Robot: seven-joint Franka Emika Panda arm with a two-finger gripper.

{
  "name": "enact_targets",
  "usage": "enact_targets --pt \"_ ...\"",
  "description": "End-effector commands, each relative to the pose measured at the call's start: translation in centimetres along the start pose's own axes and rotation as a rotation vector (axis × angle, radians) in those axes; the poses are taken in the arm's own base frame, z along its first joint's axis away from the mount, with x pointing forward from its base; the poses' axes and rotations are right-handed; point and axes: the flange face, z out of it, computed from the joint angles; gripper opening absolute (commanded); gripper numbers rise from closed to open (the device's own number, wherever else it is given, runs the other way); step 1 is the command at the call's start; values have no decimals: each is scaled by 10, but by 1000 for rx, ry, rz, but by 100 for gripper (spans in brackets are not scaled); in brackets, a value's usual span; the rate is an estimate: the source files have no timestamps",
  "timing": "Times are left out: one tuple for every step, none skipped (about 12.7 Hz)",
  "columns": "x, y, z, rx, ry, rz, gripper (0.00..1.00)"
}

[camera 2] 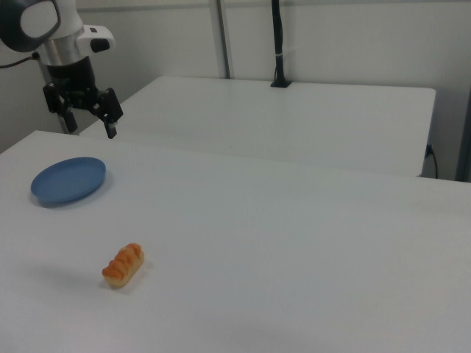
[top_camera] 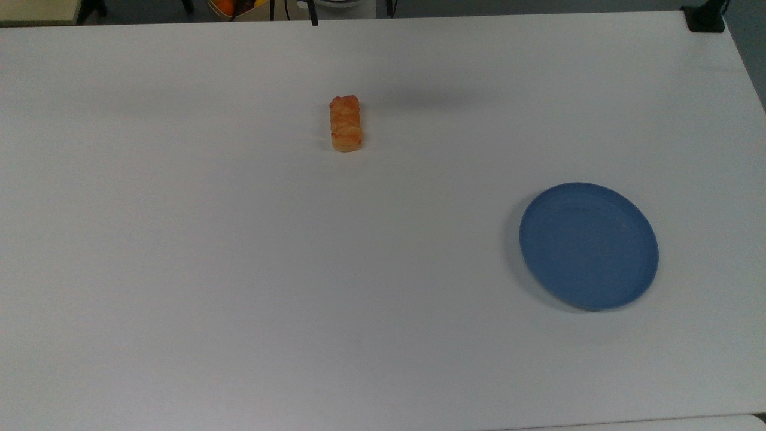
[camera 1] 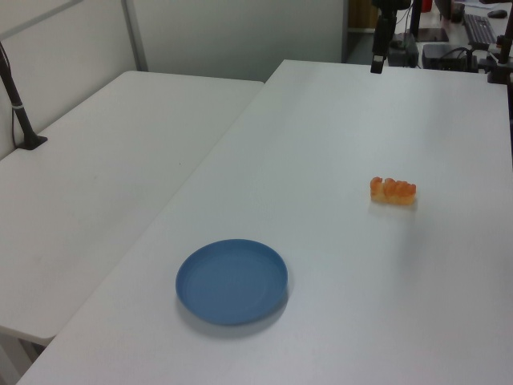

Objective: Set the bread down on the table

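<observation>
On the table [camera 2: 294,243], bread [camera 2: 123,265] lying flat, fingers [camera 2: 90,116] spread empty, raised well away.

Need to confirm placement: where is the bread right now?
The bread lies bare on the table, in the top view's upper middle, well apart from the blue plate at the top view's lower right.

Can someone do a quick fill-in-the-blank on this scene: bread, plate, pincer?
1. The bread lies directly on the ____, apart from the plate.
2. The plate is ____ in colour and holds nothing.
3. The pincer hangs above the table with its fingers ____ and nothing between them.
4. In the top view, the bread lies to the ____ of the plate.

Missing words: table; blue; open; left
</observation>
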Motion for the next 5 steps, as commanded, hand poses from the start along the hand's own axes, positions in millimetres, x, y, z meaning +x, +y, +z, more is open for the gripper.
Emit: enact_targets --pt "1 5 0 16 18 -36 100" --pt "0 5 -2 14 19 -37 100" --pt "0 4 -1 13 18 -37 100" --pt "0 5 0 12 16 -37 100" --pt "0 5 0 12 16 -37 100"
